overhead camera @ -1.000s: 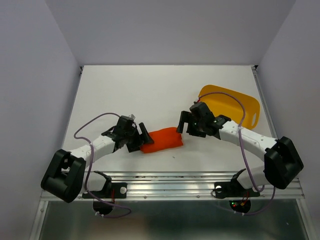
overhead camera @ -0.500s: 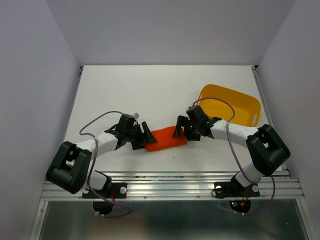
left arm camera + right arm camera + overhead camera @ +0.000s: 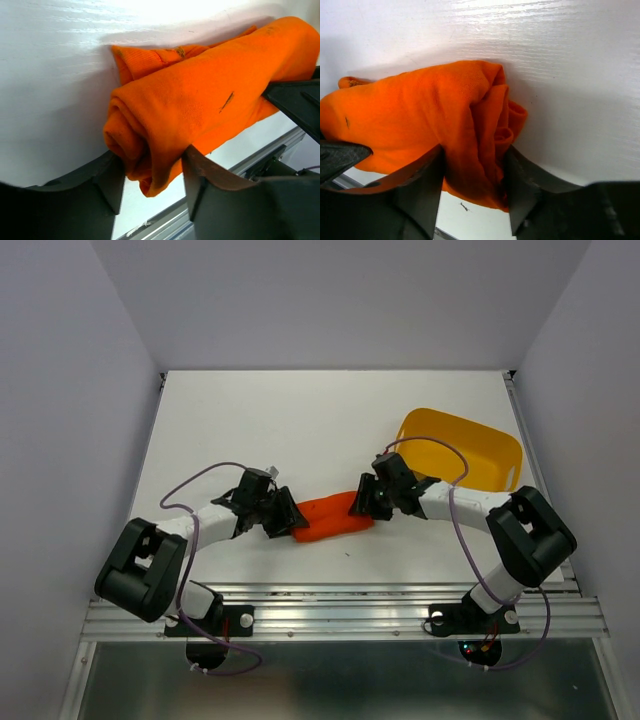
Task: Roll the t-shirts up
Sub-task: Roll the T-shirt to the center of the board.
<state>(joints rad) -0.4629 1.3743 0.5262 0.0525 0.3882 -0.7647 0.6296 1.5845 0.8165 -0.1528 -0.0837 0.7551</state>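
The white surface point(image 3: 300, 420) is smooth with a faint brushed grain. A yellow plastic tub point(image 3: 460, 445), with rounded corners and a glossy finish, sits against its right edge. The t-shirt point(image 3: 330, 516) lies midway along the near edge as a short, thick roll of soft, finely knitted orange-red fabric. Layered folds show at both ends, and a small dark fleck marks its side. The left jaws grasp its left end, with fabric bulging between the black fingers point(image 3: 100, 185). The right jaws clench its right end, pinching the folds.
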